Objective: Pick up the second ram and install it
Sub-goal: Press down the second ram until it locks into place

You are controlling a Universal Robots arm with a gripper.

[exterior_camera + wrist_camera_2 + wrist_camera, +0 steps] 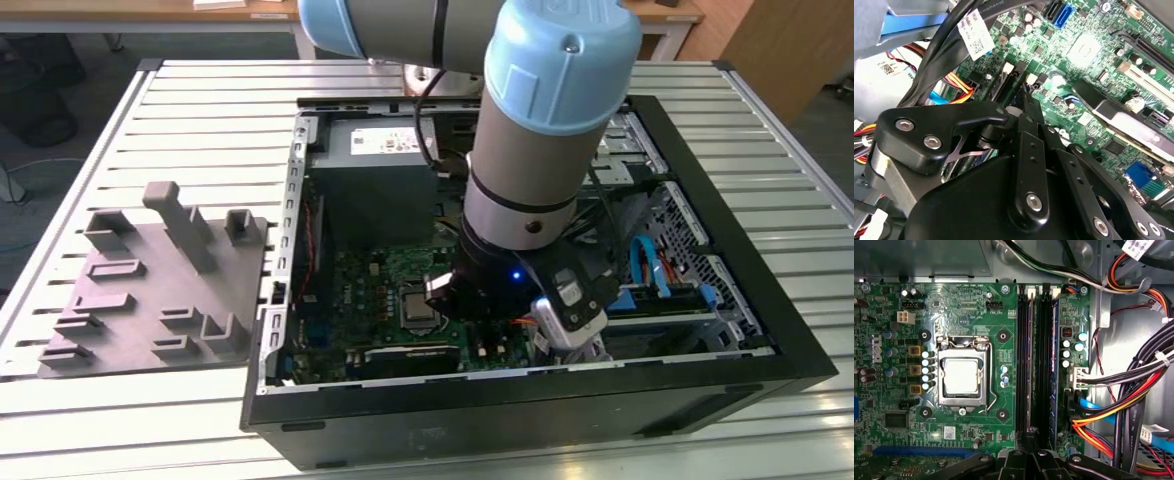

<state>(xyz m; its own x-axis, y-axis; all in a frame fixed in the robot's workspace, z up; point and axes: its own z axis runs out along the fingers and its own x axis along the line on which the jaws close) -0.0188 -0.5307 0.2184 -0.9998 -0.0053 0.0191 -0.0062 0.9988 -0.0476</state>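
The ram (1025,365) shows edge-on in the first wrist view as a thin dark strip standing in the bank of long black slots (1046,365) on the board (969,300). Its long axis runs straight out ahead of the tool (1030,456), parallel to the slots, and its near end lies right under the tool's tip. A second dark strip with a bluish face (1055,365) stands in the same bank, just beside it, on the side towards the cables. In the second wrist view the tool (1029,107) has its black fingers (1030,145) drawn together, the tips down at the slot bank. They do not pinch the ram's edge; whether they rest on it cannot be told, since the linkage hides the contact. Ahead of the tool, to the slots' other side, sits the CPU socket (961,375) with its metal frame and lever, near the ram but apart from it. A bundle of black, red, orange and yellow cables (1134,390) hangs beyond the bluish strip. In the exterior view the arm (534,150) reaches down into the open case (534,410), which lies on its side on the slatted worktop (200,100). The grey power supply (380,150) sits to the left of the arm. Well apart from the tool, outside the case on the exterior view's left, lies a grey moulded tray (147,290).
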